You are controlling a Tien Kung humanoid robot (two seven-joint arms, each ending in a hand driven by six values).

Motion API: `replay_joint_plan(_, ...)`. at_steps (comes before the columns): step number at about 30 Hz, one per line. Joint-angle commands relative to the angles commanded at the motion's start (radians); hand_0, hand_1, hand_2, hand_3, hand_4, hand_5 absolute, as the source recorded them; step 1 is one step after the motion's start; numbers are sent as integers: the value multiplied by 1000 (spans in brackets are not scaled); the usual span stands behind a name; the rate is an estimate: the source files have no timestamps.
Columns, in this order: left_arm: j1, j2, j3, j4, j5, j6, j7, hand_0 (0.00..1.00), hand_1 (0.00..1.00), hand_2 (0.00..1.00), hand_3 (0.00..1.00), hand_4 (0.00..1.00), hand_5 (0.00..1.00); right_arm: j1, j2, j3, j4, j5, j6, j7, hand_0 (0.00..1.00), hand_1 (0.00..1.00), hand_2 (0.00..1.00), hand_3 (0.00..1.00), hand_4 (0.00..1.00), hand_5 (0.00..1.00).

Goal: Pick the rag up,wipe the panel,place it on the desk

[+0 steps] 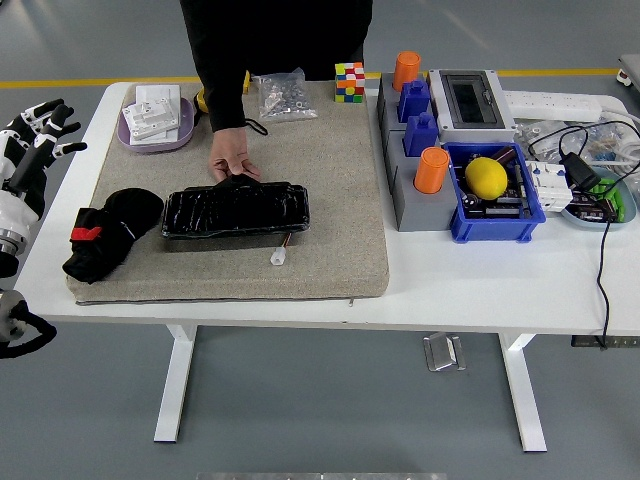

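Rag (108, 232) lies bunched just left of the panel (236, 210); our left hand (32, 140) hovers farther left, fingers spread and empty. Beyond the panel, 1 person's hand (232, 160) grips its far edge; our reach could snag there.

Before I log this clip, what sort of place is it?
Probably a robotics lab or workshop: a white table on grey floor with a yellow line, crowded with a parts bin, power strip and cables.

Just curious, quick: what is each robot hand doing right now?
Left hand: open, fingers spread, holding nothing, off the table's left edge.
Right hand: not in view.
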Motion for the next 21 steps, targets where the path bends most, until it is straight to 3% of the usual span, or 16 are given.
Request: replay_joint_plan(21, 6, 5, 8, 6, -9, 2, -2, 498, 674, 715, 648, 836, 436, 2, -3, 11, 0, -17, 5, -5, 725, 559, 665, 577, 998, 418)
